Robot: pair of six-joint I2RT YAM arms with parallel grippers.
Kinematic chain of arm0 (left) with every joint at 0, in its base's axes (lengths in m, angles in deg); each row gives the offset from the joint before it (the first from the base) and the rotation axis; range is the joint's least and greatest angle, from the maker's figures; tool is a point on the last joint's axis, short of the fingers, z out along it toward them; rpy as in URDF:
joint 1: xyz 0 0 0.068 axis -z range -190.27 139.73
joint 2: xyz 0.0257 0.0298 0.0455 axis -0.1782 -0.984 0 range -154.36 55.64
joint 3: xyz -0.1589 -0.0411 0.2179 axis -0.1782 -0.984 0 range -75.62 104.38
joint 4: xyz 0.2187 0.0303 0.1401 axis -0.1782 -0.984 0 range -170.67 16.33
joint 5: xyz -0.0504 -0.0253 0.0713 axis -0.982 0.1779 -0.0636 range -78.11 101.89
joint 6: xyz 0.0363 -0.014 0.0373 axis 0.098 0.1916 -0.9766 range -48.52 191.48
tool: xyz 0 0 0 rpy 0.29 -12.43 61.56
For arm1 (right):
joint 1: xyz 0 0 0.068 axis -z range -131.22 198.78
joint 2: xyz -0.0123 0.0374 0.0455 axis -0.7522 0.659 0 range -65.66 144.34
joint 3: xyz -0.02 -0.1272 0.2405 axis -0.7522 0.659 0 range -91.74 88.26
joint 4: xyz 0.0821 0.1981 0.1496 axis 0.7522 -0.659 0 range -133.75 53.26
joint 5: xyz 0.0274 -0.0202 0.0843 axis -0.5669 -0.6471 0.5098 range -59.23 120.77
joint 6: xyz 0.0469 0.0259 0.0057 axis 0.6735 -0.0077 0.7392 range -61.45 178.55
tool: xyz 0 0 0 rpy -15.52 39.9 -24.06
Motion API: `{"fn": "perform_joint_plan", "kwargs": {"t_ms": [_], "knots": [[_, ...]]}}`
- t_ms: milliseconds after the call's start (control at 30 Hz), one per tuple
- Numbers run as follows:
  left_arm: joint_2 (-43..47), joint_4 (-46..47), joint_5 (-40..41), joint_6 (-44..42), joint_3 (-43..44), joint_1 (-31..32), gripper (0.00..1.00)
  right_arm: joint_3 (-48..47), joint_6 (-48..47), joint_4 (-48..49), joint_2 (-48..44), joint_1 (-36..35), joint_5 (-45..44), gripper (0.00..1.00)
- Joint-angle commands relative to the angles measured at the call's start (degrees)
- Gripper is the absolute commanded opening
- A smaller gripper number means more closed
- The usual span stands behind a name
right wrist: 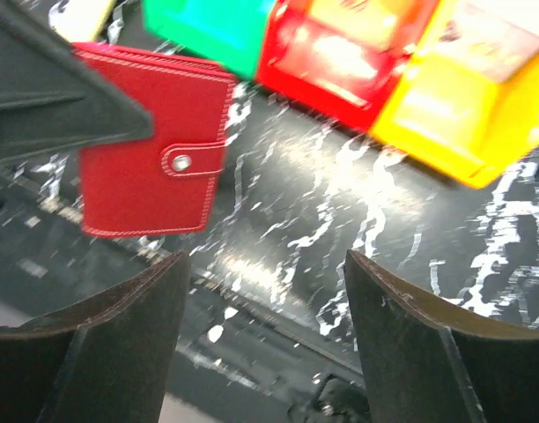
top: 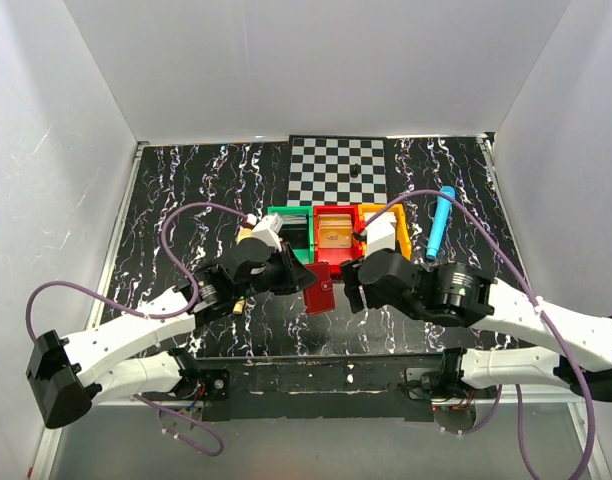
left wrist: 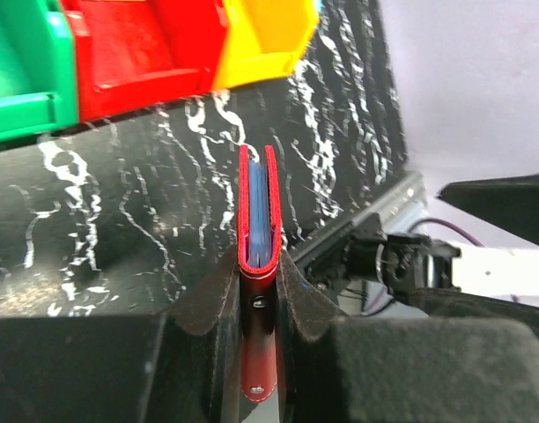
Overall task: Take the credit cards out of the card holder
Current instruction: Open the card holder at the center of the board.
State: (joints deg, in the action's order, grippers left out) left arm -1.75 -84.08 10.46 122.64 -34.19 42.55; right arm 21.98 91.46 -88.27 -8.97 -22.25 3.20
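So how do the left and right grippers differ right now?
The left gripper is shut on the card holder, while the right gripper is open and holds nothing. The left gripper's fingers pinch the closed holder by one end, held off the table; the right gripper's fingers stand wide apart, clear of it. Both have dark padded fingers and sit just in front of the plastic bins.

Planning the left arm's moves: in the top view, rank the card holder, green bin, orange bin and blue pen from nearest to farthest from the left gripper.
1. card holder, clamped in the left gripper.
2. green bin, just behind it.
3. orange bin, right end of the row.
4. blue pen, farthest right.
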Motion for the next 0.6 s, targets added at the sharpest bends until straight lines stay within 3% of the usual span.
{"fn": "perform_joint_plan", "kwargs": {"t_ms": [0,100,200,367,567], "knots": [[-1.15,-15.24,12.32,0.96,8.48,2.2,0.0,-4.56,3.5,-3.26,1.76,-3.33,-22.98,0.83],[-1.06,-15.95,13.21,1.31,11.03,3.52,0.0,-1.32,-3.0,8.25,-1.22,-3.33,-14.56,0.93],[-0.89,-16.13,13.39,2.37,12.7,4.13,0.0,0.8,-3.9,14.16,-2.81,-3.33,-9.62,0.87],[-2.81,-16.74,12.77,3.25,15.78,4.84,0.0,-3.58,-2.59,11.55,3.33,-3.42,-6.19,0.74],[-5.89,-20.16,15.05,4.65,18.77,6.77,0.0,-6.23,-0.48,9.61,7.82,-3.6,-6.17,0.71]]}}
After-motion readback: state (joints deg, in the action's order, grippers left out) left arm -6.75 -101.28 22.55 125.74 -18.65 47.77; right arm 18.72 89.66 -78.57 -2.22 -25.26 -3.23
